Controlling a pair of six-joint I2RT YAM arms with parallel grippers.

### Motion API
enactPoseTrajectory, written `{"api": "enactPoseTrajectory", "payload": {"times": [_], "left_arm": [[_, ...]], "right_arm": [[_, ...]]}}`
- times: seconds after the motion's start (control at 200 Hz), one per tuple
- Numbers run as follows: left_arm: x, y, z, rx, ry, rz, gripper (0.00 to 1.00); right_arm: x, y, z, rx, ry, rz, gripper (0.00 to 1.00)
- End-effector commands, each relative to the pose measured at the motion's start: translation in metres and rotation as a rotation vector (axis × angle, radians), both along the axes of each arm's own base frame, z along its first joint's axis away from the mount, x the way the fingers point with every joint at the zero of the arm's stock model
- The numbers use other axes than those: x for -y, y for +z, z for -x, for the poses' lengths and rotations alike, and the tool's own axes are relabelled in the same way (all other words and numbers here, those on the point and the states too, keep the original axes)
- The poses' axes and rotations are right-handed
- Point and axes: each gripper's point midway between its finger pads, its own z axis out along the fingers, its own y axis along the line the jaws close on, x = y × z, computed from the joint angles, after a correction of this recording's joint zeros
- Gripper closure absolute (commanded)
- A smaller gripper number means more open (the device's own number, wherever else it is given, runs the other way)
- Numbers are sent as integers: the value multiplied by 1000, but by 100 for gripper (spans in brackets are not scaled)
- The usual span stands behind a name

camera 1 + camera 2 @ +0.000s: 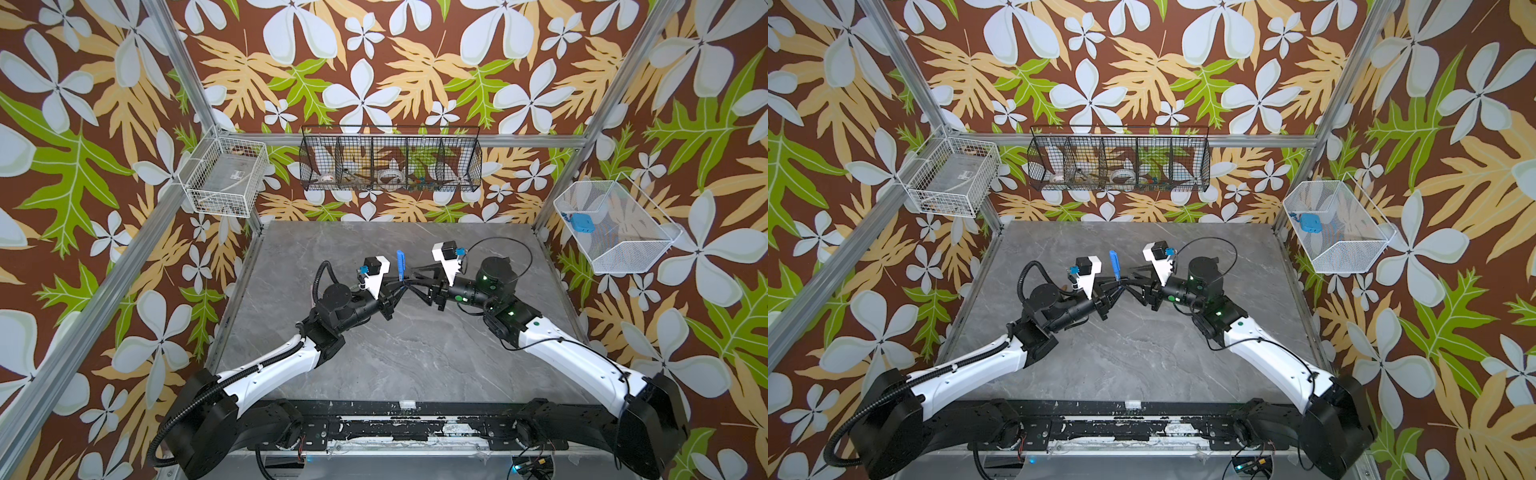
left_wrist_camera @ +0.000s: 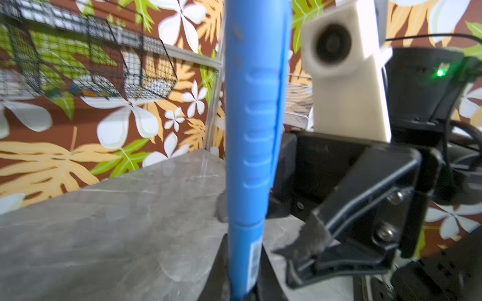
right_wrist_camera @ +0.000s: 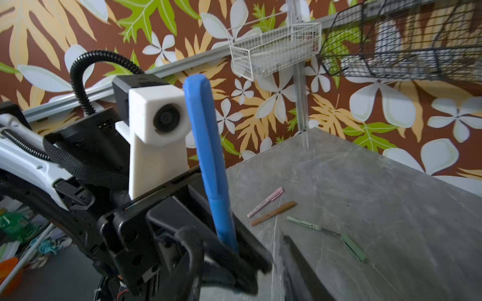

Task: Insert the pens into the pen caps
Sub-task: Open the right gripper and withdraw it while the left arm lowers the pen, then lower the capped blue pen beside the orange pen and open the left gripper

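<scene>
left hand (image 1: 395,287) is clamped on the lower barrel of the blue pen (image 2: 246,256), holding it upright over mid bench (image 1: 415,357) so the top end is free and reachable from the side; blue cap (image 2: 253,117) sits on that top end, and its edge meets the barrel with no gap in the left wrist view, so I'd judge this one seated. right hand (image 2: 287,229) is level with the pen, jaws apart, just beside it and not gripping anything. fits a two-arm mate: one arm fixtures the pen, the other brings the cap in along the axis. doing it mid-air rather than on the bench is probably because a thin pen lying flat leaves little room for fingers. rest of the set shows only in the right wrist view, lying flat on the bench: pink pen (image 3: 264,202) and brown pen (image 3: 273,212) side by side, both look capped; green pen (image 3: 311,225) has a bare dark tip with the green cap (image 3: 354,247) just off that tip, apart. my read: three done, green left; next is setting the blue one down clear of the others
</scene>
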Motion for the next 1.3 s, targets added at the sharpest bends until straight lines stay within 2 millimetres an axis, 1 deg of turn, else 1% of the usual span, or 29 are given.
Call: {"api": "enactPoseTrajectory", "payload": {"times": [0.0,0.035,0.11,0.16,0.255,0.345,0.435,0.53,0.626,0.706,0.761,0.861,0.986,1.061,1.291], "left_arm": [[-18,-34,-8,-108,113,-73,100],[-25,-45,-9,-143,149,-102,100],[-43,-68,-14,-224,251,-176,100],[-54,-83,-18,-274,305,-238,100],[-81,-113,-28,-383,418,-308,100],[-114,-149,-42,-522,521,-342,100],[-138,-182,-51,-643,568,-384,100],[-149,-210,-61,-732,596,-459,100],[-146,-233,-70,-793,577,-558,100],[-148,-253,-75,-834,581,-643,100],[-153,-263,-81,-852,610,-688,100],[-156,-282,-82,-910,599,-764,100],[-166,-295,-80,-950,631,-825,100],[-169,-296,-77,-960,641,-829,100],[-185,-296,-70,-969,688,-817,100]], "right_arm": [[33,10,-18,26,-182,-4,44],[41,13,-20,38,-210,-6,41],[53,11,-26,36,-259,7,40],[54,5,-29,21,-267,15,39],[54,-8,-34,-11,-276,19,39],[55,-22,-40,-40,-301,35,39],[55,-35,-43,-70,-304,53,38],[51,-47,-45,-100,-291,62,38],[49,-56,-46,-116,-284,61,38],[49,-62,-47,-129,-283,55,38],[48,-65,-46,-139,-276,55,38],[49,-70,-44,-154,-280,55,38],[51,-75,-42,-165,-285,51,38],[52,-78,-42,-169,-289,56,38],[50,-76,-46,-171,-284,56,38]]}}
